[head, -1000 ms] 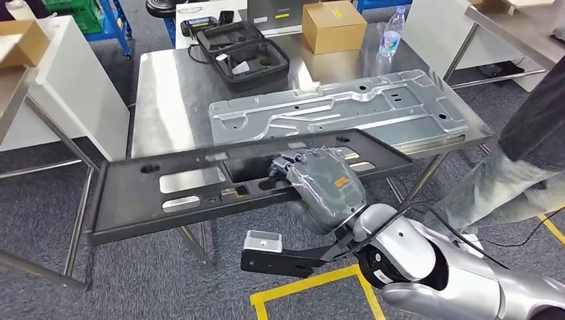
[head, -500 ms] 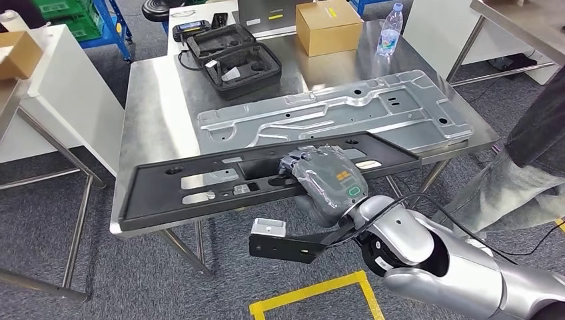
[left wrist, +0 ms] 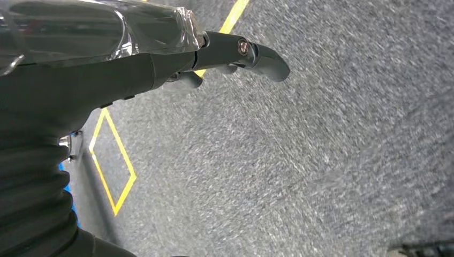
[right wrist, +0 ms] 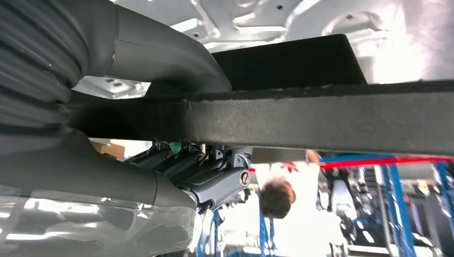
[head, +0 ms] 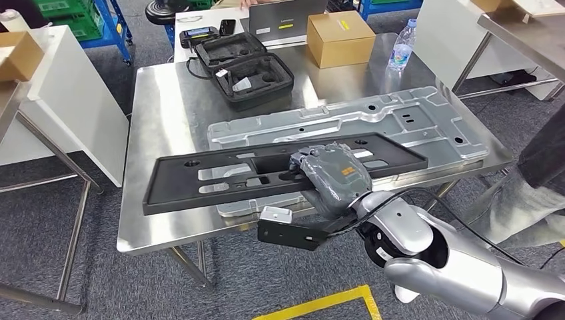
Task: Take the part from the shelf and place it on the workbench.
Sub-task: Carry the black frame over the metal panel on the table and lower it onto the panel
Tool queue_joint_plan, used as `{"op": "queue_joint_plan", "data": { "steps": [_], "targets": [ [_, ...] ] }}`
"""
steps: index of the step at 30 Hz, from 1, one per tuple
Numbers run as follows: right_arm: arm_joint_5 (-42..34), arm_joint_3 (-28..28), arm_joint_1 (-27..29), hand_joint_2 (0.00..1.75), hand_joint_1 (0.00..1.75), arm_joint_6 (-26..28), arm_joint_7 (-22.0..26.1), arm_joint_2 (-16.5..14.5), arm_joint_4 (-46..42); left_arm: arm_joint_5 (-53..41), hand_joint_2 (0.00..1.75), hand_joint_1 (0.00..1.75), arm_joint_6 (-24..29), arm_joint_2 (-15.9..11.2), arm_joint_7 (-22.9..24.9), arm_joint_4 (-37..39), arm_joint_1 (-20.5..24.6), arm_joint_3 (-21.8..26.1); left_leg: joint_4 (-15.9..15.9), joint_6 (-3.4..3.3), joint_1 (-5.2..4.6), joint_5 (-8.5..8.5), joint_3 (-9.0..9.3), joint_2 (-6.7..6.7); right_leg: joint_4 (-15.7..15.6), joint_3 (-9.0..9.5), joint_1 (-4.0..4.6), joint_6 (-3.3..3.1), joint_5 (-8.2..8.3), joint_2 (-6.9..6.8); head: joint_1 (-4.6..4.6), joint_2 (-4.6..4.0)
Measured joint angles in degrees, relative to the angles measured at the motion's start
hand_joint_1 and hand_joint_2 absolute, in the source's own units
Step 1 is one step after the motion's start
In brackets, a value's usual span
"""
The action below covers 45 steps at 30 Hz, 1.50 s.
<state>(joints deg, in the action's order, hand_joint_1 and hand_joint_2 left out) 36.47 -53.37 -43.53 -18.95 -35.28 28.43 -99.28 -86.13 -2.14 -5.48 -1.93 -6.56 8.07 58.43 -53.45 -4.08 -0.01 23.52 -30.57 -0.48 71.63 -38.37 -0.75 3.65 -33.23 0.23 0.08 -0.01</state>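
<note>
Right hand (head: 335, 179) grips part (head: 220, 179) — midway.

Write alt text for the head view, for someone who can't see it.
The robot's right hand holds a long black part by its near edge over a steel workbench, above a large silver stamped panel lying there. Farther back sit an open black case, a cardboard box and a water bottle.

Left hand (left wrist: 107, 69) is seen under a clear plastic wrap (left wrist: 96, 27), fingers (left wrist: 262, 56) extended, nothing held. Grey carpet (left wrist: 300, 160) is seen beyond the fingers. Yellow tape lines (left wrist: 115, 160) are laid on the carpet beside the hand.
</note>
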Motion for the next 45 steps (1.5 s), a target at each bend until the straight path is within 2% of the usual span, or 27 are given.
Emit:
{"op": "queue_joint_plan", "data": {
  "steps": [1,2,4,5,7,10,11,12,15,16,17,20,21,24,26,27,29,30,31,32,33,34,36,37,41,43,45],
  "targets": [
    [-0.24,0.06,0.21,1.75,1.75,0.00,0.00,0.27,0.34,0.00,1.75,0.00,0.00,0.01,-0.02,0.00,-0.06,0.01,-0.01,0.07,0.03,0.40,0.40,-0.05,0.78,-1.39,-0.04,0.08,0.08,-0.01,0.01,0.00],
    [-0.40,0.13,0.38,1.75,1.75,0.00,0.00,0.51,0.67,-0.01,1.75,0.00,0.00,0.02,-0.05,0.00,-0.12,0.01,-0.01,0.21,0.08,0.86,0.99,-0.10,-0.95,-1.54,-0.09,0.11,1.59,-0.01,0.02,0.00],
    [-0.59,0.32,0.61,1.75,1.75,-0.02,0.00,0.96,1.26,0.00,1.75,0.00,0.03,0.04,-0.12,0.00,-0.13,0.02,-0.04,0.68,0.16,1.95,2.23,-0.21,-8.94,0.53,-0.26,0.19,7.46,-0.02,0.05,0.00],
    [-0.62,0.40,0.72,1.75,1.75,-0.03,0.00,1.13,1.61,0.00,1.75,0.00,0.07,0.05,-0.15,0.00,-0.10,0.03,-0.12,0.97,0.13,2.52,2.80,-0.28,-12.77,1.69,-0.29,0.04,9.54,-0.05,0.03,0.00],
    [-0.77,0.49,1.19,1.75,1.75,-0.05,-0.01,1.43,2.25,-0.01,1.75,0.00,0.13,0.04,-0.16,0.00,0.01,0.04,-0.18,1.72,-0.03,3.41,3.32,-0.35,-16.37,2.76,-0.21,-0.66,11.30,-0.09,-0.01,-0.01],
    [-0.94,0.64,1.70,1.75,1.75,-0.05,0.00,1.76,2.83,-0.01,1.75,0.00,0.15,-0.03,-0.16,-0.01,0.05,0.05,-1.00,2.49,0.02,4.21,3.50,-0.27,-16.42,3.30,-0.20,-1.92,11.02,-0.11,-0.09,0.00],
    [-0.92,0.73,1.71,1.75,1.75,-0.07,0.00,1.82,2.97,-0.01,1.75,0.00,0.14,-0.05,-0.16,-0.01,0.10,0.05,-2.57,2.70,0.10,4.75,2.69,-0.18,-16.42,3.56,-0.24,-2.19,10.88,-0.11,-0.16,0.00],
    [-0.90,0.81,1.74,1.75,1.75,-0.08,0.00,1.85,3.08,-0.01,1.75,0.00,0.14,-0.07,-0.16,0.00,0.17,0.05,-5.53,2.98,0.21,5.74,1.05,-0.09,-16.43,3.78,-0.26,-2.42,10.70,-0.10,-0.21,0.00],
    [-0.85,0.89,2.16,1.75,1.75,-0.14,0.00,1.86,3.39,-0.01,1.75,0.00,0.10,-0.04,0.07,0.00,0.22,0.05,-17.07,3.55,0.29,9.74,-6.54,0.03,-16.41,4.31,-0.11,-2.76,9.84,-0.08,-0.31,0.00],
    [-0.82,0.88,2.40,1.75,1.75,-0.15,0.00,1.85,3.49,-0.01,1.75,0.00,0.06,-0.02,0.21,0.00,0.15,0.05,-18.26,3.51,0.28,9.96,-8.06,0.03,-16.40,4.71,-0.03,-2.78,9.46,-0.07,-0.31,0.01],
    [-0.73,0.87,2.60,1.75,1.75,-0.15,0.01,1.84,3.58,-0.01,1.75,0.00,0.02,-0.01,0.36,0.00,0.08,0.05,-17.06,3.34,0.25,8.82,-8.39,0.03,-16.41,5.28,0.08,-2.78,9.05,-0.06,-0.31,0.00],
    [-0.37,0.83,2.80,1.75,1.75,-0.16,0.07,1.66,3.77,-0.01,1.75,0.00,-0.02,-0.05,0.63,0.00,-0.03,0.06,-5.46,1.94,-0.32,0.67,-5.24,0.06,-16.55,7.35,0.29,-2.61,7.71,-0.08,-0.27,0.00],
    [-0.27,0.76,2.80,1.75,1.75,-0.17,0.08,1.49,3.86,-0.01,1.75,0.00,-0.05,-0.09,0.69,0.00,-0.03,0.07,-2.75,1.32,-0.69,-0.67,-4.48,0.02,-16.73,7.77,0.24,-2.38,7.40,-0.02,-0.29,0.00],
    [-0.03,0.59,3.18,1.75,1.75,-0.32,0.10,1.06,4.09,-0.01,1.75,0.00,-0.07,-0.38,0.89,-0.01,-0.05,0.08,0.10,-0.21,-1.31,-0.91,-3.00,-0.13,-16.80,8.73,0.06,-1.12,7.74,0.15,-0.42,0.00],
    [0.08,0.57,3.26,1.75,1.75,-0.49,0.11,1.04,4.15,-0.01,1.75,0.00,-0.02,-0.52,0.93,-0.02,0.01,0.10,1.15,-0.71,-1.01,-1.67,-1.22,-0.13,-15.10,8.73,0.11,-0.53,7.00,0.12,-0.40,0.01],
    [0.13,0.57,3.21,1.75,1.75,-0.58,0.11,1.05,4.18,-0.01,1.75,0.00,-0.01,-0.51,0.93,-0.02,0.11,0.11,1.33,-0.83,-0.88,-1.81,-0.52,-0.12,-13.08,7.87,0.14,-0.38,5.73,0.12,-0.37,0.01],
    [0.38,0.50,3.23,1.75,1.75,-0.83,0.14,1.03,4.27,-0.01,1.75,0.00,-0.03,-0.33,0.95,-0.01,0.27,0.12,1.35,-1.00,-0.80,-1.40,-0.06,-0.13,-6.19,3.86,0.11,-0.12,2.47,0.09,-0.27,0.01],
    [0.61,0.45,3.37,1.75,1.75,-0.92,0.17,1.03,4.35,0.00,1.75,0.00,-0.04,-0.21,1.00,-0.01,0.28,0.12,1.31,-1.01,-0.81,-1.10,0.11,-0.14,-2.97,1.51,0.11,0.06,1.33,0.09,-0.22,0.01],
    [0.93,0.40,3.52,1.75,1.75,-0.99,0.23,1.03,4.45,0.00,1.75,0.00,-0.06,-0.11,1.08,0.00,0.23,0.12,1.27,-0.98,-0.81,-0.74,0.36,-0.16,-1.35,-0.18,0.12,0.16,1.12,0.09,-0.19,0.00],
    [1.29,0.36,3.63,1.75,1.75,-1.00,0.31,1.03,4.54,0.00,1.75,0.00,-0.07,-0.05,1.17,0.00,0.19,0.12,1.23,-0.92,-0.82,-0.35,0.73,-0.20,-1.79,-0.82,0.12,0.14,2.06,0.09,-0.15,0.00],
    [1.77,0.34,3.69,1.75,1.75,-1.05,0.39,1.02,4.60,-0.01,1.75,0.00,-0.07,-0.02,1.24,0.00,0.18,0.12,1.21,-0.81,-0.82,0.11,1.29,-0.26,-4.67,-0.15,0.12,-0.02,4.34,0.08,-0.13,0.01],
    [2.31,0.32,3.70,1.75,1.75,-1.12,0.48,0.99,4.65,-0.01,1.75,0.00,-0.07,0.02,1.28,0.00,0.18,0.12,1.21,-0.66,-0.82,0.60,1.89,-0.33,-8.96,1.31,0.13,-0.20,7.34,0.08,-0.12,0.01],
    [3.67,0.12,3.60,1.75,1.75,-1.48,0.74,0.82,4.72,-0.01,1.75,0.00,-0.06,0.13,1.29,0.00,0.28,0.12,1.20,-0.20,-0.89,1.47,2.75,-0.43,-16.21,3.99,0.41,-0.62,10.84,0.07,-0.21,0.01],
    [4.42,-0.05,3.54,1.75,1.75,-1.74,0.93,0.67,4.76,-0.01,1.75,0.00,-0.04,0.16,1.28,0.00,0.35,0.13,1.20,0.08,-0.91,1.77,2.85,-0.44,-17.92,4.55,0.57,-0.91,11.38,0.07,-0.22,0.01],
    [8.51,-0.99,3.15,1.75,1.75,-3.10,2.12,-0.40,4.82,-0.01,1.75,0.00,0.02,0.33,1.09,0.00,0.51,0.14,-0.66,1.07,-0.89,2.73,2.35,-0.35,-18.76,5.45,0.47,-2.42,10.92,-0.05,-0.20,0.01],
    [10.79,-1.48,2.77,1.75,1.75,-3.50,2.91,-1.26,4.78,-0.01,1.75,0.00,0.12,0.39,0.97,0.00,0.56,0.14,-6.69,1.77,-0.49,4.79,-0.93,-0.23,-18.89,6.05,0.28,-2.82,10.58,-0.09,-0.30,0.01],
    [12.71,-2.08,2.57,1.75,1.75,-3.62,4.01,-2.30,4.65,-0.01,1.75,0.00,0.20,0.42,0.81,0.01,0.53,0.14,-15.23,2.46,0.00,7.66,-6.21,-0.18,-18.88,6.52,0.25,-2.99,10.02,-0.07,-0.39,0.01]
  ]
}}
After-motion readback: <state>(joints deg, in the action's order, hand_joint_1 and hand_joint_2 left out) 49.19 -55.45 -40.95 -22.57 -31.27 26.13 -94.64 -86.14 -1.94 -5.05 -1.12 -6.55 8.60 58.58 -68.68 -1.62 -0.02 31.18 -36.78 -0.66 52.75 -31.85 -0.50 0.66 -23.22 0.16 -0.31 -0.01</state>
